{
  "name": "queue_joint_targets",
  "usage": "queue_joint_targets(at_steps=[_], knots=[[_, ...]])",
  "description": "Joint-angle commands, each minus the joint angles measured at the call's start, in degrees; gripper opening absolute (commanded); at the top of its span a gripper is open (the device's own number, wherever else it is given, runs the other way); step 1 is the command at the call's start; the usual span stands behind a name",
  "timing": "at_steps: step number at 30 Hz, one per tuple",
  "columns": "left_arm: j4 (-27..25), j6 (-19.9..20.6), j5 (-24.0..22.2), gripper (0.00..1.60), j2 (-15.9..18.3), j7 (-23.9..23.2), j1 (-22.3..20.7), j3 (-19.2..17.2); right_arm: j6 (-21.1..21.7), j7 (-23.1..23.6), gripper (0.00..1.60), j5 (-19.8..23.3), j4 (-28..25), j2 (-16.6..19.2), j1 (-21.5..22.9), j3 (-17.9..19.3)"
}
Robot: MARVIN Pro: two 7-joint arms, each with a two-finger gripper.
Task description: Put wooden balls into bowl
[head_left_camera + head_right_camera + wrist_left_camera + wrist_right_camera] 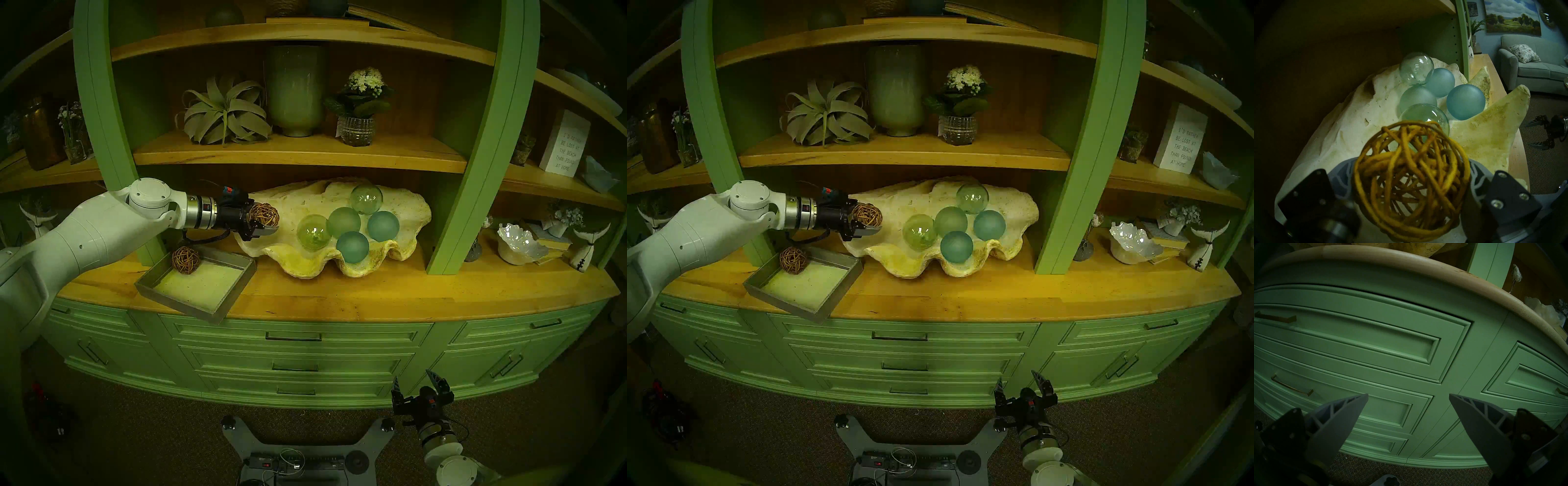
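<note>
counter point(339, 292): gripped rattan ball point(264, 215) (over shell point(407, 210))

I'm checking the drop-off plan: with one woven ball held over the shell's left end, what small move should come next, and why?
Probably carry it a little further over the clam shell, then open. The left end effector is shut on the woven ball just past the shell's left rim, and bare shell floor lies before the nearest glass sphere. Releasing there should keep it from rolling out.
</note>
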Motion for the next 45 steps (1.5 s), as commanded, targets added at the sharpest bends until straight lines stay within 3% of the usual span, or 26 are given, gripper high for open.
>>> queue_joint_targets(at_steps=[1,4,10,15,21,23,34,41,45], knots=[[-0.06,-0.65,0.79,0.38,-1.23,-0.62,-3.26,-1.45,-0.25,-0.1,1.6,0.0,-1.59,0.1,-0.09,0.19],[-0.06,-0.54,1.23,0.38,-1.14,-0.93,-3.15,-1.56,-0.24,-0.1,1.6,0.0,-1.6,0.11,-0.1,0.19],[-0.01,-0.45,1.83,0.76,-1.05,-1.29,-2.92,-1.85,-0.23,-0.1,1.6,0.01,-1.61,0.11,-0.1,0.19],[0.4,-0.61,2.32,1.2,-1.09,-1.49,-2.8,-1.88,-0.22,-0.1,1.6,0.02,-1.63,0.12,-0.11,0.19],[0.52,-0.86,2.58,1.43,-0.9,-1.93,-2.63,-1.85,-0.21,-0.11,1.6,0.02,-1.65,0.12,-0.12,0.19],[0.56,-0.95,2.62,1.6,-0.76,-2.01,-2.58,-1.86,-0.21,-0.11,1.6,0.02,-1.65,0.13,-0.12,0.19],[0.68,-1.77,2.71,1.6,0.24,-2.52,-2.55,-1.96,-0.21,-0.11,1.6,0.02,-1.64,0.13,-0.12,0.19],[-5.41,-3.06,2.42,1.6,6.49,-4.37,-2.17,-2.36,-0.27,-0.1,1.6,0.0,-1.52,0.1,-0.05,0.16],[-6.12,-3.78,2.28,1.6,9.32,-5.18,-1.89,-3.4,-0.3,-0.08,1.6,-0.02,-1.39,0.07,0.04,0.14]])
